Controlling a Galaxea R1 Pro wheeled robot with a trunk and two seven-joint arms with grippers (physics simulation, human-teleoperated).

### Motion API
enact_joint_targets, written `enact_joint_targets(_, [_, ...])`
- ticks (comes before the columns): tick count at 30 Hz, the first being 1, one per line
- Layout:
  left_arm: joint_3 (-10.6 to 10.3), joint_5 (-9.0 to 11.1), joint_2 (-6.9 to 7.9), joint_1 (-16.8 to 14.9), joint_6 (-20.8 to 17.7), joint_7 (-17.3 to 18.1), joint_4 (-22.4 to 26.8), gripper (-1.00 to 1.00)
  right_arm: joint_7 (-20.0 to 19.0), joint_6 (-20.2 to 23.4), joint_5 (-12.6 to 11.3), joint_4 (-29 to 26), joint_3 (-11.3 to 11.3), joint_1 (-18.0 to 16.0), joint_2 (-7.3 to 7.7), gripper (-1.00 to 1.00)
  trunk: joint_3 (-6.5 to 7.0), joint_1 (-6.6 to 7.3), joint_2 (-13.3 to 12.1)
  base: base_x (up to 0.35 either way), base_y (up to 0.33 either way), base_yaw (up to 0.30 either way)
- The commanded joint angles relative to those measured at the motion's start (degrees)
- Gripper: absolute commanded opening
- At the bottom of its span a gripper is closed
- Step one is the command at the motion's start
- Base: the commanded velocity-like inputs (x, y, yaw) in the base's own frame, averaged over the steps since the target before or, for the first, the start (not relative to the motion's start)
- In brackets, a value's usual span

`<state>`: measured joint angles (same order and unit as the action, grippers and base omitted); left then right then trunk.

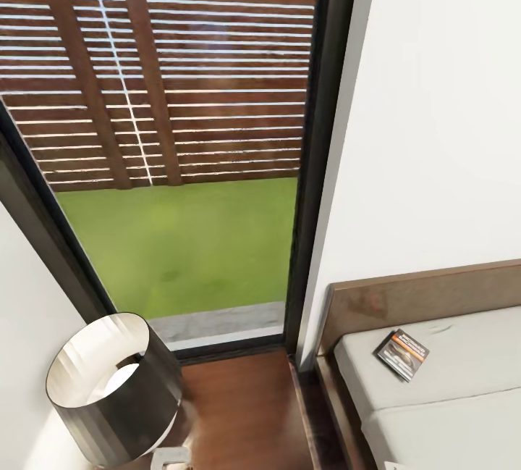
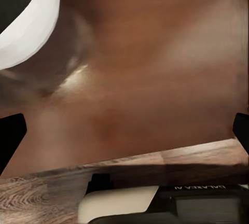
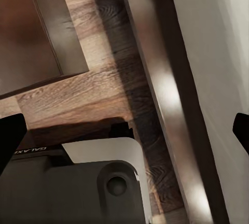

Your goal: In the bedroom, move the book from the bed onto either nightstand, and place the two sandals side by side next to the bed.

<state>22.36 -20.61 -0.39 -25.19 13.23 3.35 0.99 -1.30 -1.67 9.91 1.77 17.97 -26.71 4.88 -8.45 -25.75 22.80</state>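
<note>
Lampshade (image 1: 112, 383), a dark metallic drum with a pale lining, at the left edge of the nightstand (image 1: 239, 412); took up that side and left the glossy brown top bare toward the bed. Probably room enough there for a thin paperback.

Behind, tall black-framed window (image 1: 181, 166), with slatted fence and grass outside.

Hung over that same glossy top: left gripper (image 2: 124, 133), dark fingertips far apart at either side of the left wrist view, spread and empty. Seemed placed so only because carried along above the nightstand, not for any grasp.

Right of the nightstand, narrow strip of plank floor (image 3: 93, 94), then the bed's dark wood frame (image 3: 171, 105).

Pointed down into that gap: right gripper (image 3: 124, 130), tips likewise wide apart, nothing between them, the arm on the bed side and so the likelier one for the pick-up.

Farther right, book (image 1: 401, 354), flat and skewed on the off-white mattress (image 1: 463, 354), near its head-end left corner, just below the headboard (image 1: 405, 296). Lay close to the nightstand side; short carry judged.
</note>
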Motion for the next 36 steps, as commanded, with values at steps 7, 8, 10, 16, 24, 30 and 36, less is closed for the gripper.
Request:
enact_joint_targets(7, [0.13, -0.81, -4.27, -0.03, 0.05, 10.77, 0.20, 1.00, -0.11, -0.18, 0.55, 0.17, 0.49, -0.09, 0.04, 1.00, -0.11, -0.03, 0.12, 0.000, 0.000, 0.000])
enact_joint_targets(8, [0.04, -0.87, -5.26, -0.03, 0.01, 11.54, 0.25, 1.00, -0.11, -0.18, 0.55, 0.17, 0.49, -0.09, 0.04, 1.00, -0.11, -0.03, 0.12, 0.000, 0.000, 0.000])
enact_joint_targets(10, [-0.10, -0.94, -6.81, -0.05, -0.05, 12.22, 0.32, 1.00, -0.11, -0.18, 0.55, 0.17, 0.49, -0.09, 0.04, 1.00, -0.11, -0.03, 0.12, 0.000, 0.000, 0.000])
enact_joint_targets(16, [-0.40, -1.00, -9.60, -0.49, -0.28, 16.14, 2.43, 1.00, -0.11, -0.18, 0.55, 0.17, 0.49, -0.09, 0.04, 1.00, -0.11, -0.03, 0.12, 0.000, 0.000, 0.000])
enact_joint_targets(24, [-0.47, -0.89, -9.60, -5.77, -8.32, 30.95, 9.11, 1.00, -0.11, -0.18, 0.55, 0.17, 0.49, -0.09, 0.04, 1.00, -0.11, -0.03, 0.12, 0.000, 0.000, 0.000])
enact_joint_targets(30, [-0.47, -0.70, -9.60, -8.78, -16.85, 34.92, 17.15, 1.00, -0.11, -0.20, 0.55, 0.17, 0.49, -0.09, 0.07, 1.00, -0.11, -0.03, 0.12, 0.000, 0.000, 0.000])
enact_joint_targets(36, [-0.41, -0.23, -9.60, -9.43, -18.66, 45.82, 25.61, 1.00, -0.11, -0.25, 0.55, 0.08, 0.49, -0.09, 0.14, 1.00, -0.14, -0.03, 0.12, 0.000, 0.000, 0.000])
